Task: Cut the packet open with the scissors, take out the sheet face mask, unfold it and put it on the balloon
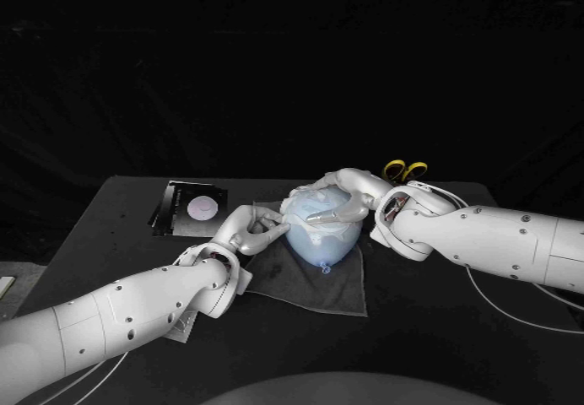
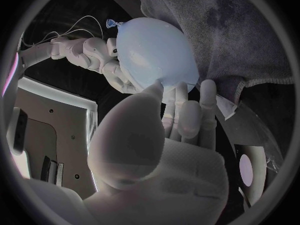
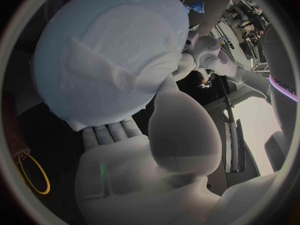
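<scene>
A pale blue balloon (image 1: 322,232) lies on a grey cloth (image 1: 319,287) in the middle of the table, its knot toward me. The white sheet mask (image 3: 115,60) is draped over the balloon (image 3: 56,40), wrinkled in places. My right hand (image 1: 341,198) wraps round the balloon's far end and holds it, fingers and thumb against the mask. My left hand (image 1: 252,228) touches the balloon's left side with its fingertips (image 2: 182,97) and holds nothing. The yellow-handled scissors (image 1: 405,170) lie behind my right wrist. The packet (image 1: 192,205) lies at the back left.
The cloth (image 2: 250,35) spreads from under the balloon (image 2: 153,50) toward the table's front. The packet (image 2: 247,170) lies close to my left wrist. A yellow scissor handle (image 3: 31,174) sits beside my right palm. Bare black table (image 1: 462,337) surrounds the cloth.
</scene>
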Available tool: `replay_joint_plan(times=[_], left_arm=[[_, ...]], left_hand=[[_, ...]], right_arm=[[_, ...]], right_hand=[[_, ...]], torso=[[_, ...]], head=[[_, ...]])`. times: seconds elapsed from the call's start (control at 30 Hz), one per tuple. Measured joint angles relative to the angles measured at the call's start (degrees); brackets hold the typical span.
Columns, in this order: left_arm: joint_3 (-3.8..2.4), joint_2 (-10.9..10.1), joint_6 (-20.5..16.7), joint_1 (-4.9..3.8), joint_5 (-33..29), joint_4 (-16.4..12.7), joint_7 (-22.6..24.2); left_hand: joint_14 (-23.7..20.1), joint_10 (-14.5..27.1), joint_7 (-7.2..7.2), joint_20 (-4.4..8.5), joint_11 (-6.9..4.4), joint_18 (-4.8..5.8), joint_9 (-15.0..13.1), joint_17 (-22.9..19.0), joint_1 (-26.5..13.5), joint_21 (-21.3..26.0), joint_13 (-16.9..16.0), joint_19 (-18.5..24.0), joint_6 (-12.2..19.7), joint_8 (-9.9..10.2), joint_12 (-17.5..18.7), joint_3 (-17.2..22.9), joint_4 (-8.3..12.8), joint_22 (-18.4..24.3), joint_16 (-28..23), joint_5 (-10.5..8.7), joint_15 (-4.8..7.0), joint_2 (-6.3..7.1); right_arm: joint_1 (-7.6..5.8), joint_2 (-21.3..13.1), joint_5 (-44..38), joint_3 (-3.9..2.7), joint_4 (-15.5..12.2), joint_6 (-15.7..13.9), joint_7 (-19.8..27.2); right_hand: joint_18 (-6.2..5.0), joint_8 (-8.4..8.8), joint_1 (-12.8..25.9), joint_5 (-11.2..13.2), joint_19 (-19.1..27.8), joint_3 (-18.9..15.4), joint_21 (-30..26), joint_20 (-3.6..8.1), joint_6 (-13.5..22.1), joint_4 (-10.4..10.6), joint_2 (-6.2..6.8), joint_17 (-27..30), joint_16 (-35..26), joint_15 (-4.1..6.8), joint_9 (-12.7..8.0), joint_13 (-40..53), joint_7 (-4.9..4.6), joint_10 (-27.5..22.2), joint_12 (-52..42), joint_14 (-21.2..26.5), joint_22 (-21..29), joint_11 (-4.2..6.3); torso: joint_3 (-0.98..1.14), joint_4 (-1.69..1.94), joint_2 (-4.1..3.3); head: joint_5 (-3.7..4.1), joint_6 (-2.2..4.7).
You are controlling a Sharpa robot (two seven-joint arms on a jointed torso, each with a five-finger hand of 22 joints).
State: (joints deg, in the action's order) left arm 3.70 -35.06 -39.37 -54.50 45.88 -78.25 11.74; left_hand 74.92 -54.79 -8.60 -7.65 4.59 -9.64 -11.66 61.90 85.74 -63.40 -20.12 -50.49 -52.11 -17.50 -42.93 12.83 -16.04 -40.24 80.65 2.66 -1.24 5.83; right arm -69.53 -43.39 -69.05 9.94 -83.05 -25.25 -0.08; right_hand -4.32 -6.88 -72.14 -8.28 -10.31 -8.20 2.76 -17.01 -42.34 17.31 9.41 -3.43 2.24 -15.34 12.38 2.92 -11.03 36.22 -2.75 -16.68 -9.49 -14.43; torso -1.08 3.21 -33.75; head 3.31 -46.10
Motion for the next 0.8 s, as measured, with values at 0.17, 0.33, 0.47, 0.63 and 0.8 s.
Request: replay_joint_plan(times=[0.17,0.33,0.47,0.63,0.8], left_arm=[[-0.02,0.27,0.26,-0.01,-0.06,0.27,-0.2],[-0.05,0.49,0.2,-0.03,-0.3,0.42,-0.38],[-0.06,0.55,-0.16,-0.04,-0.63,0.44,-0.4],[-0.06,0.56,-1.23,-0.04,-1.17,0.41,-0.37],[-0.03,0.46,-2.28,-0.01,-1.61,0.23,-0.26]], left_hand=[[0.0,-0.02,0.03,0.51,-0.02,0.0,0.07,0.11,0.77,-0.06,0.07,-0.51,-0.24,0.0,0.0,0.33,-0.15,-0.74,0.0,0.0,0.0,-0.35],[1.71,-1.08,0.52,0.56,-0.63,0.29,0.12,2.64,2.54,-1.51,0.08,-2.52,-1.75,0.01,0.0,1.42,0.11,-2.83,1.0,0.0,0.43,-1.16],[4.8,-2.93,1.82,0.94,-1.84,0.38,-0.46,7.36,5.49,-4.29,0.03,-6.34,-4.72,-1.66,-0.39,3.52,1.45,-7.14,2.97,0.0,1.44,-2.19],[7.31,-5.25,2.46,2.01,-2.55,0.4,-0.72,11.39,6.91,-7.31,0.0,-9.63,-6.55,-3.24,-0.44,6.9,2.79,-11.21,4.49,-0.18,2.58,-2.1],[8.13,-6.0,2.58,2.62,-2.42,1.27,-0.72,12.74,6.04,-8.69,0.14,-10.66,-6.67,-4.38,0.05,10.0,3.21,-13.17,4.87,-0.1,2.99,-1.23]], right_arm=[[0.0,0.02,0.01,-0.01,0.01,0.0,-0.03],[0.0,0.04,0.01,-0.01,0.01,0.01,-0.04],[0.01,0.06,0.01,0.01,0.01,0.02,-0.04],[0.01,0.06,0.01,0.01,-0.01,0.03,-0.04],[0.01,0.04,0.02,-0.01,-0.01,0.03,-0.04]], right_hand=[[0.0,0.0,0.0,0.0,0.0,0.0,0.0,0.0,0.04,0.0,0.0,0.0,0.0,0.0,0.01,0.0,0.04,0.0,0.01,0.0,0.0,0.0],[0.0,0.01,0.0,0.0,0.0,0.0,0.0,0.0,-0.13,0.0,0.0,-0.01,0.0,0.0,0.01,-0.02,-0.13,0.0,0.02,0.0,0.0,0.0],[0.0,0.02,0.0,0.0,0.0,0.0,0.0,0.0,-0.13,0.0,0.0,-0.01,0.0,0.0,0.01,-0.03,-0.13,0.0,0.02,0.0,0.0,0.0],[0.0,0.03,0.0,0.0,0.0,0.0,0.0,0.0,-0.13,0.0,0.0,-0.01,0.0,0.0,0.01,0.02,-0.13,0.0,0.03,0.0,-0.01,0.0],[0.0,0.06,0.0,0.0,0.0,0.0,0.0,0.0,-0.13,0.0,0.0,-0.01,0.0,0.0,-0.03,0.02,-0.13,0.0,0.04,0.0,-0.01,0.0]], torso=[[-0.02,0.02,0.0],[-0.02,0.01,0.01],[-0.02,0.01,0.01],[0.0,0.01,0.01],[0.01,0.02,0.02]], head=[[0.03,0.0],[0.03,0.02],[-0.02,0.03],[-0.03,0.01],[-0.05,0.0]])
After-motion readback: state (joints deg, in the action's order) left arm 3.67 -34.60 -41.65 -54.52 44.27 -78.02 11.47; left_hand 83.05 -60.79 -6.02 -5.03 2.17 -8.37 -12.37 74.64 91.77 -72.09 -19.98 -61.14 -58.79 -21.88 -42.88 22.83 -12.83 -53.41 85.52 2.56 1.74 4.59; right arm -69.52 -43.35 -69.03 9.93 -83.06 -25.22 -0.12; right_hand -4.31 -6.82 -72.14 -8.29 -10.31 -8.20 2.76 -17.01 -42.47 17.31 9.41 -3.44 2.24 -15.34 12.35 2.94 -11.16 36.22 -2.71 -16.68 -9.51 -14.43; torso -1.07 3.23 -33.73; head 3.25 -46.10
